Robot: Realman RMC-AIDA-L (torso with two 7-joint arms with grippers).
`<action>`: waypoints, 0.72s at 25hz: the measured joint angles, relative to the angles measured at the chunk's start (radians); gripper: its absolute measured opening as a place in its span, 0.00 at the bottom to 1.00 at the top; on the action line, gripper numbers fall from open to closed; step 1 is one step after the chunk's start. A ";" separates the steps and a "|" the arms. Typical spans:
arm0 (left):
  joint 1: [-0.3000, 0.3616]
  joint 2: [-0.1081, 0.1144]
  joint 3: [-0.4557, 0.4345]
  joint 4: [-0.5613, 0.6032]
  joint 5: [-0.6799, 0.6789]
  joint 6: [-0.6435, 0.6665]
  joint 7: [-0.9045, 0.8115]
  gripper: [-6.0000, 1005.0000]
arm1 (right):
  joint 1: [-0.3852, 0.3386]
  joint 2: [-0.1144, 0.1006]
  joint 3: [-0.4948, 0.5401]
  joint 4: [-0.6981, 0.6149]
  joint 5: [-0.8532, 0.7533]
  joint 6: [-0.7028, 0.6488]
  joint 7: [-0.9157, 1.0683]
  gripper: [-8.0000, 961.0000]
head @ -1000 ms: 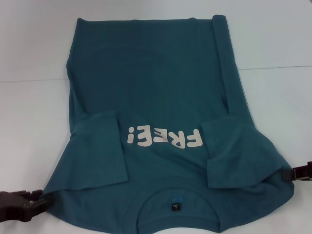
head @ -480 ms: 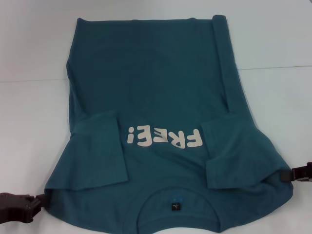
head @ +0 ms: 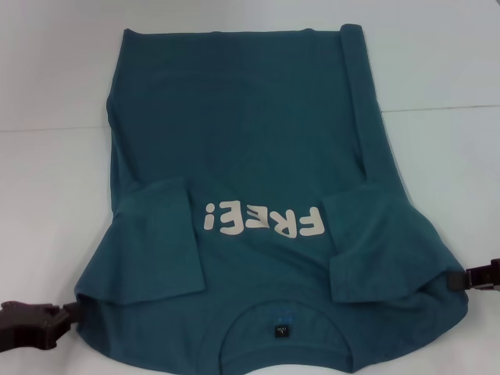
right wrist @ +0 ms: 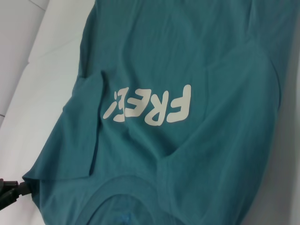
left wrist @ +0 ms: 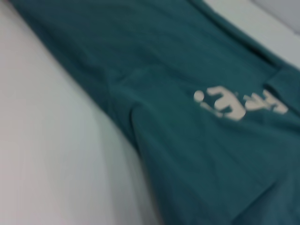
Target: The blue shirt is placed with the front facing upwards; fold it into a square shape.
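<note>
Teal-blue cotton fills most of the head view: one blue shirt (head: 266, 195) is spread front-up on the white table (head: 47, 187), collar nearest the robot, both sleeves folded in over the chest. The collar's near edge is cut off by the frame, and the small black label (head: 281, 332) can't be read. The white lettering (head: 262, 221) is seen whole from the head and right wrist, but only partly and blurred from the left wrist. Two grippers are counted: the left gripper (head: 66, 316) is clamped on the shirt's left shoulder edge, the right gripper (head: 461, 280) on the right shoulder edge. The right one's far end is cut off.
</note>
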 joint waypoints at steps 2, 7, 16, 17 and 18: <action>0.003 0.003 -0.008 0.002 -0.023 0.016 0.000 0.01 | -0.001 0.000 0.002 0.002 0.011 -0.006 0.000 0.04; 0.005 0.005 -0.049 0.007 -0.039 0.034 -0.007 0.01 | -0.002 0.001 0.003 0.002 0.022 -0.016 0.000 0.04; 0.007 0.006 -0.088 0.008 -0.034 0.032 -0.039 0.00 | -0.009 0.000 0.003 0.003 0.060 -0.036 0.000 0.04; 0.008 0.008 -0.097 0.008 -0.034 0.035 -0.043 0.01 | -0.012 0.000 0.003 0.004 0.068 -0.039 0.000 0.04; 0.009 0.009 -0.104 0.008 -0.034 0.042 -0.050 0.01 | -0.015 -0.001 0.003 0.005 0.075 -0.041 0.001 0.04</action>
